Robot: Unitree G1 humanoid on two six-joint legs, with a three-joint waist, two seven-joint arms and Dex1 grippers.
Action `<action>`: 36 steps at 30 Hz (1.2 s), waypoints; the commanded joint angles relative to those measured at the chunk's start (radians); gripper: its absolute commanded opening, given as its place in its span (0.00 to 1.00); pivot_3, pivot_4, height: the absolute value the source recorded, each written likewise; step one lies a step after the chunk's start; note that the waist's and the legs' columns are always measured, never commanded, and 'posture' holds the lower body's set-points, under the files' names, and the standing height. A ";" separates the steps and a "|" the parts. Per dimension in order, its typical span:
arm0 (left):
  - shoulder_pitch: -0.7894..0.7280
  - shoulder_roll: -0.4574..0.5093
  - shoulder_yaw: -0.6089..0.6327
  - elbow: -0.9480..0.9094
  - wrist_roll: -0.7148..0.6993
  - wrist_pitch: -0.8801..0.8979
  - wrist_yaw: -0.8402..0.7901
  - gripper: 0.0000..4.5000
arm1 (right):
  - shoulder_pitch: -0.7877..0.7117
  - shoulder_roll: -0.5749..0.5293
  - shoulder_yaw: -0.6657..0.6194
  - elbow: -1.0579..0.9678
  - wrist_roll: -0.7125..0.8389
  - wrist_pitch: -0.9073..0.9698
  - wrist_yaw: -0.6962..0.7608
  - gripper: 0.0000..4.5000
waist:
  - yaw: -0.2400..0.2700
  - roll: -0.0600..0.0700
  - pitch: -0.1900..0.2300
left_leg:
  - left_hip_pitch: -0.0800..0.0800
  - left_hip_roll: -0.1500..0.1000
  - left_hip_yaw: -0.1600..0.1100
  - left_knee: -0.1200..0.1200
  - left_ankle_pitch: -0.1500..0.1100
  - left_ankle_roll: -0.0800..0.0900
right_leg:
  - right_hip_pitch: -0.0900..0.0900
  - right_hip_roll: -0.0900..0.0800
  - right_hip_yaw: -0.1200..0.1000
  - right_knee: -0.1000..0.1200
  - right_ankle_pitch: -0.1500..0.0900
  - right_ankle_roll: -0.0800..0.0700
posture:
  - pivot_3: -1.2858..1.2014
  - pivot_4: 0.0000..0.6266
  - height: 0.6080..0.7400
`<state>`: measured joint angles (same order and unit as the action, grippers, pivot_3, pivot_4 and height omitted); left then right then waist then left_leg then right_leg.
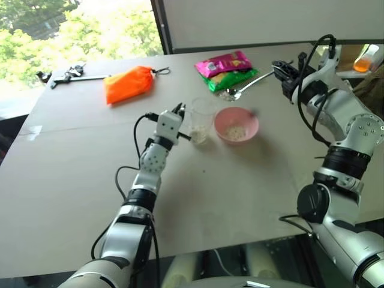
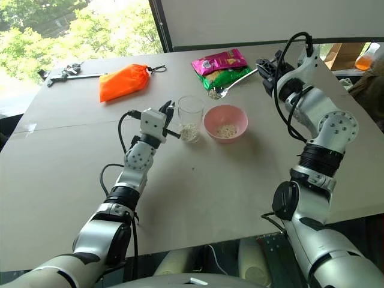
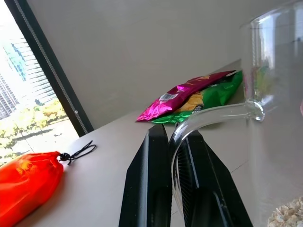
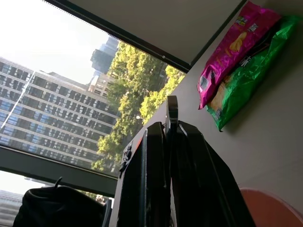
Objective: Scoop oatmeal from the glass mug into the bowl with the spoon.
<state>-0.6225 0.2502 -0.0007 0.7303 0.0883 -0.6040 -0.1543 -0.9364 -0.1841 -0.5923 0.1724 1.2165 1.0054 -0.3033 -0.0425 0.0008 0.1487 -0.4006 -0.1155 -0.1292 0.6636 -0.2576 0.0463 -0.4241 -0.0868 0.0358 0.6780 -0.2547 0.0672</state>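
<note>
Mid-transfer on the counter (image 2: 252, 192): the left gripper (image 2: 168, 114) steadies the glass mug (image 2: 190, 117), fingers clamped on its handle; the right gripper (image 2: 264, 67), fingers pinched on the spoon (image 2: 231, 84), holds its loaded bowl in front of the snack packet (image 2: 220, 69), beyond the bowl (image 2: 225, 122); oatmeal (image 2: 226, 129) already lies inside; next, seemingly, a tip over the bowl.

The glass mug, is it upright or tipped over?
Upright: the glass mug stands on the table, open rim upward, oatmeal at its bottom.
</note>
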 commanded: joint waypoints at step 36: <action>-0.007 0.011 0.036 0.025 0.004 -0.019 0.086 0.00 | -0.118 -0.031 0.250 -0.231 -0.443 -0.121 0.411 0.00 | 0.002 -0.004 -0.002 | -0.015 0.000 0.000 0.005 0.000 0.000 | -0.015 0.000 -0.003 0.002 0.000 0.000 | 0.52 0.24 1.00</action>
<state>-0.6244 0.2627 0.0390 0.7564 0.0914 -0.6069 -0.0658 -1.0083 -0.2388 -0.2954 -0.0174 0.6890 0.8549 0.1457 -0.0401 -0.0032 0.1463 -0.4151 -0.1157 -0.1290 0.6683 -0.2573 0.0459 -0.4393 -0.0864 0.0327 0.6804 -0.2544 0.0674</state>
